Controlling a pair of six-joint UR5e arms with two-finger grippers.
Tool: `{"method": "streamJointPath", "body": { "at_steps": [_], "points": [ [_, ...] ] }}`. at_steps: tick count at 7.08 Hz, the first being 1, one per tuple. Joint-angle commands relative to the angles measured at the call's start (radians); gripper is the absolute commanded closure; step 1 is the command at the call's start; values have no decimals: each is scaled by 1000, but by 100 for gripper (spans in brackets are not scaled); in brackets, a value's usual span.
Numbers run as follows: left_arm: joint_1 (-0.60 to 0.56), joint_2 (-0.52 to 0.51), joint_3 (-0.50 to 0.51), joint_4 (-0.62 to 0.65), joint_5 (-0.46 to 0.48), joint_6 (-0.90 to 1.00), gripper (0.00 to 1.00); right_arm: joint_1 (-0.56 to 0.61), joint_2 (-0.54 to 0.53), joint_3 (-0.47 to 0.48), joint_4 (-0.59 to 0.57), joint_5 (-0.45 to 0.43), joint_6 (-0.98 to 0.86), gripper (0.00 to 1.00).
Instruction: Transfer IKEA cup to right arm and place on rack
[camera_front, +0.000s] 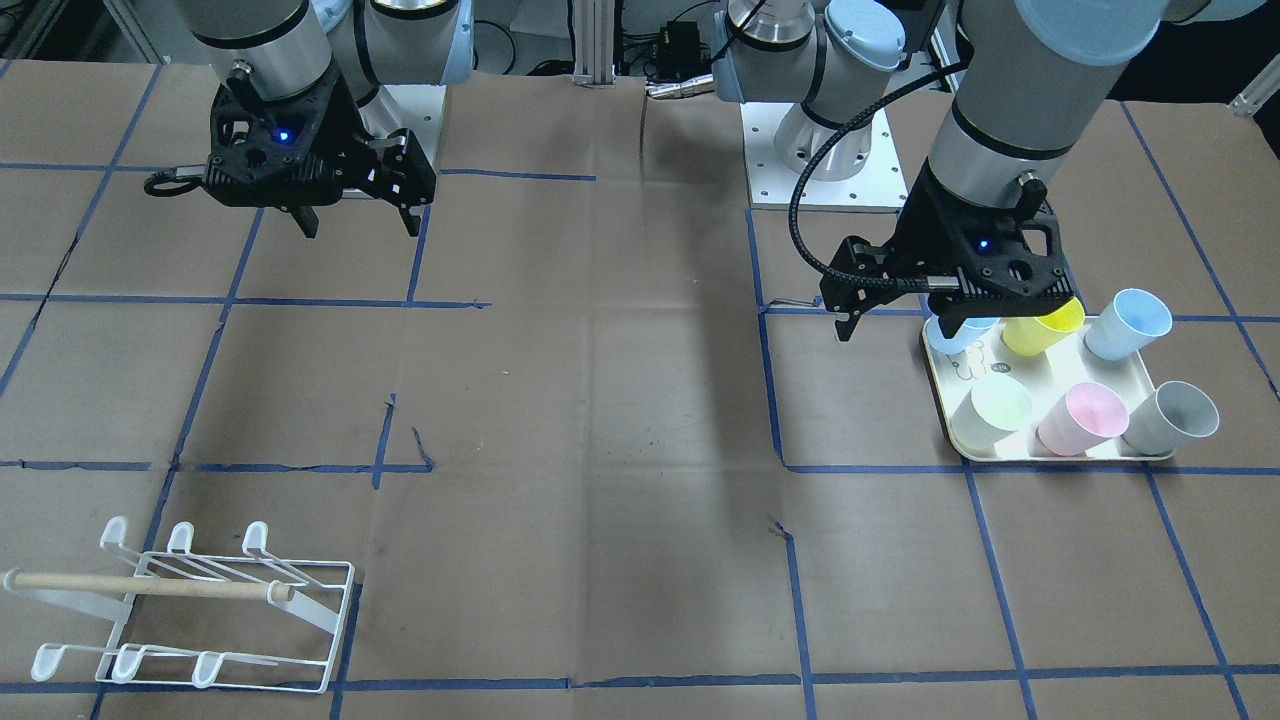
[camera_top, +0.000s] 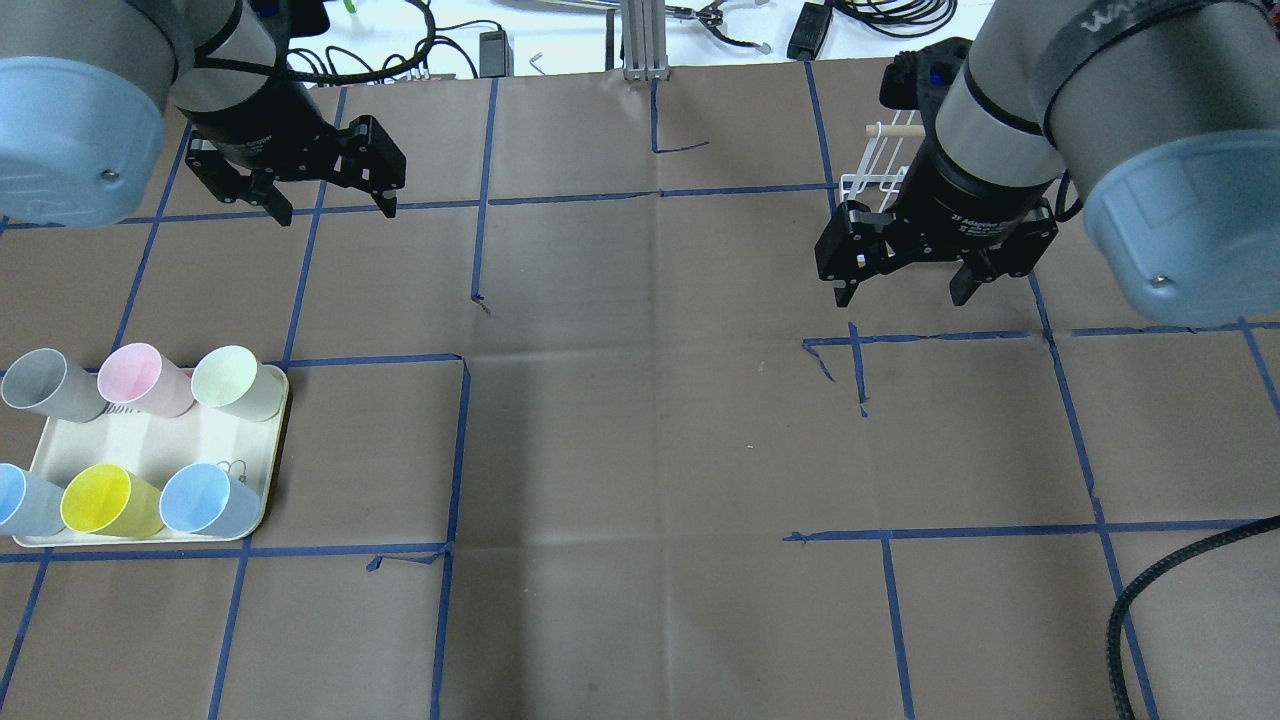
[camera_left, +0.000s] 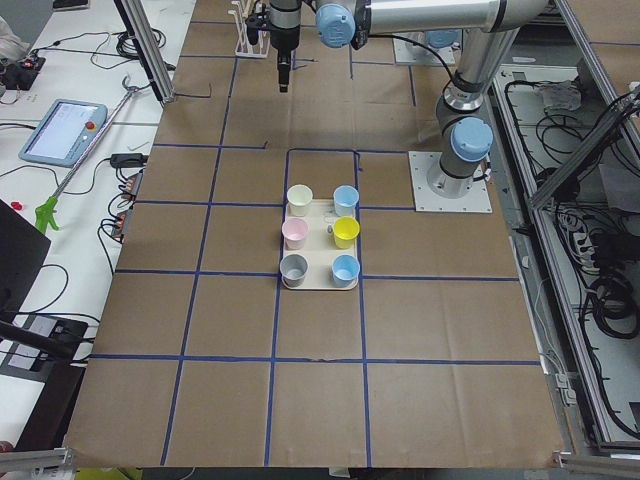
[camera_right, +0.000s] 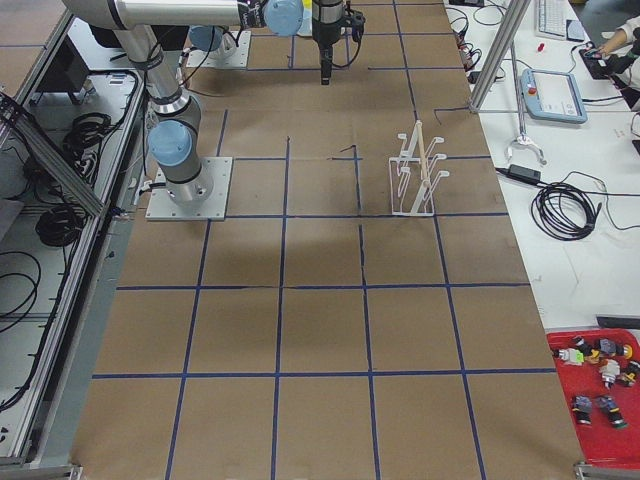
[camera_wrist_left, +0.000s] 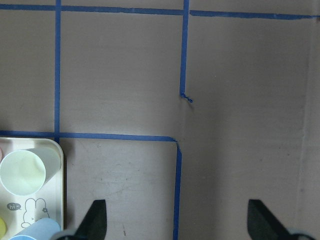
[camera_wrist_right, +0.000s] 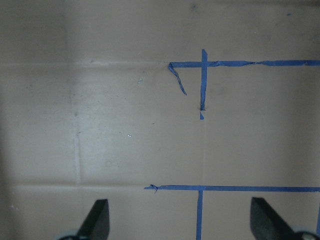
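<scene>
The table (camera_top: 640, 450) is covered in brown paper with a blue tape grid, and cables lie beyond its far edge. Left gripper (camera_top: 335, 205) and right gripper (camera_top: 902, 295): jaws spread wide, holding nothing. Six cups (camera_top: 228, 383) sit on the cream tray (camera_top: 150, 440), well apart from the rack (camera_front: 190, 610).

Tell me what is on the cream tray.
On the tray stand six cups: grey cup, pink cup, pale green cup, yellow cup, blue cup, second blue cup. From the front, the left claw partly hides the second blue cup.
</scene>
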Motion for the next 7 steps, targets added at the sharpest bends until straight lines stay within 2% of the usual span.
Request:
{"method": "streamJointPath", "body": {
  "at_steps": [1, 3, 4, 5, 7],
  "points": [
    [0, 9, -6, 0, 0, 6, 0, -3, 10, -4, -2, 1, 0, 0],
    [17, 19, -32, -2, 8, 37, 0, -4, 11, 2, 0, -1, 0, 0],
    [43, 47, -85, 15, 11, 107, 0, -4, 10, -6, 0, -1, 0, 0],
    [110, 79, -131, 18, 11, 171, 0, -3, 7, -7, -2, -1, 0, 0],
    [316, 110, -229, 41, 2, 384, 1, -3, 11, 2, 0, -1, 0, 0]
  ]
}}
